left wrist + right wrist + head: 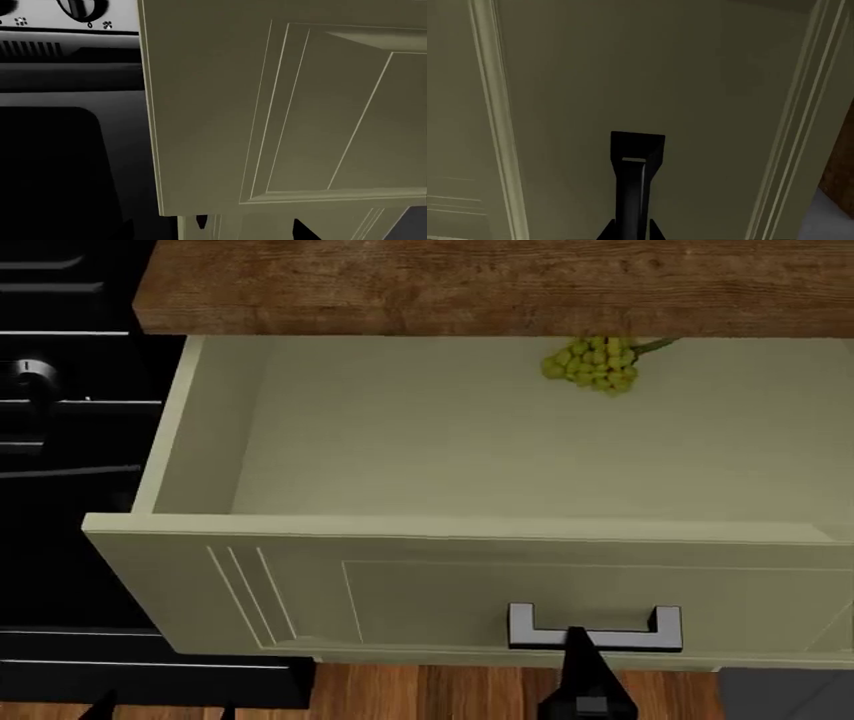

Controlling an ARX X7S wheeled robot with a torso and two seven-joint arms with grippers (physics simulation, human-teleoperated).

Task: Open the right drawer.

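Most of the job looks finished: the wide pale sage-green right drawer with its grooved recessed-panel front (441,590) stands pulled well out from under the brown wooden counter surface (494,285), filling the middle of the head view, inside floor exposed. Small bunch of green grapes (597,363) lies at the back of the drawer, upper centre-right, partly under the counter edge. Silver squared bar handle (595,628) sits low centre-right on the front; right end effector (579,680) is just below it, a dark finger reaching up to the bar. Whether it grips the handle or merely touches it I cannot tell; the right wrist view shows the handle, dark in shadow, against the green panel, with two black fingertips at its lower end. Left end effector: only dark tips at the bottom of the left wrist view, open or closed unclear, holding nothing visible. Black oven front with knob (32,375) at far left, untouched. Left to do, by my judgement: perhaps a last bit of pull, then let go and back off.
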